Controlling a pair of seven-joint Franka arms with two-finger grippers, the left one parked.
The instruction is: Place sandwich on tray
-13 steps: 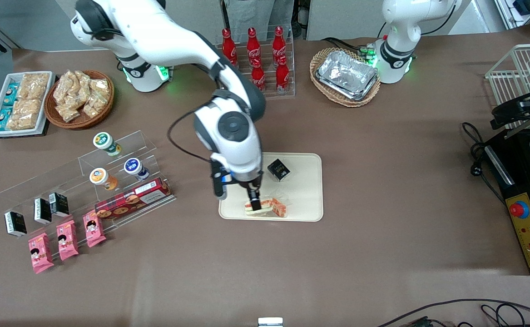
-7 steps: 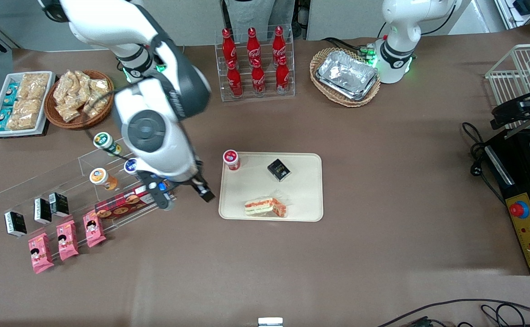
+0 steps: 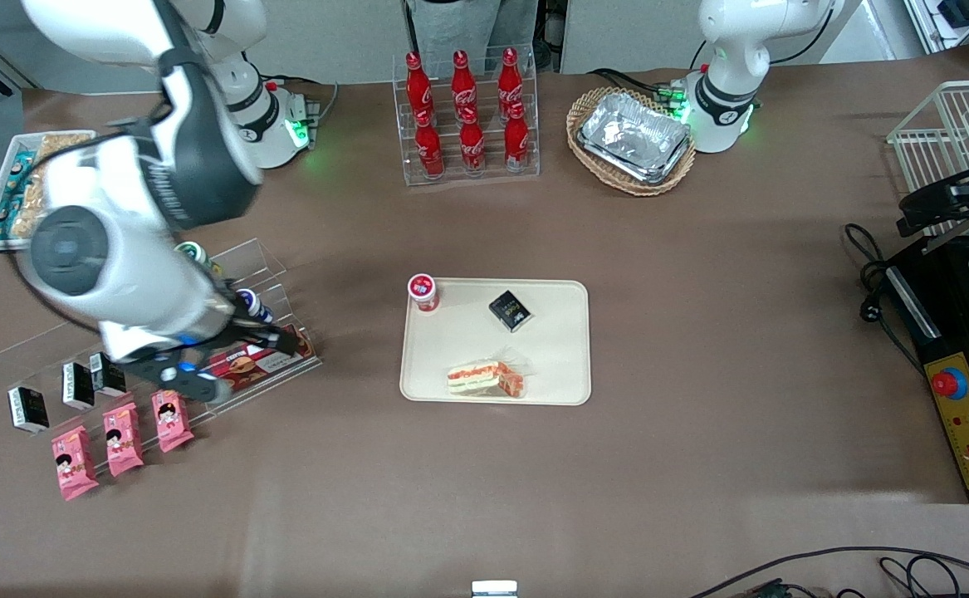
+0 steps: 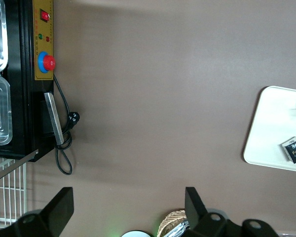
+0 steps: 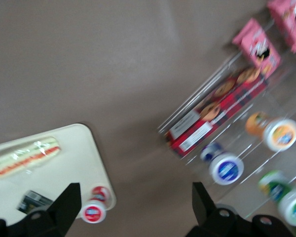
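The sandwich (image 3: pixel 486 379), a wrapped wedge with red and green layers, lies flat on the cream tray (image 3: pixel 552 357), near the tray's edge closest to the front camera. My right gripper (image 3: pixel 245 364) is well away from it, toward the working arm's end of the table, hovering above the acrylic shelf with the red cookie box (image 3: pixel 253 359). It is open with nothing between its fingers. The right wrist view shows the gripper (image 5: pixel 133 207) open over bare table, with the sandwich (image 5: pixel 24 157) on the tray (image 5: pixel 69 168).
A red-capped small bottle (image 3: pixel 423 291) and a black box (image 3: pixel 510 310) also sit on the tray. Drink cups (image 5: pixel 227 168) stand on the shelf, and pink packets (image 3: pixel 123 436) lie nearer the camera. Cola bottles (image 3: pixel 467 108) and a basket of foil trays (image 3: pixel 633 137) stand farther back.
One second ago the gripper was already open, well above the tray. It has risen and swung away toward the working arm's end, over the shelf. The sandwich stays put.
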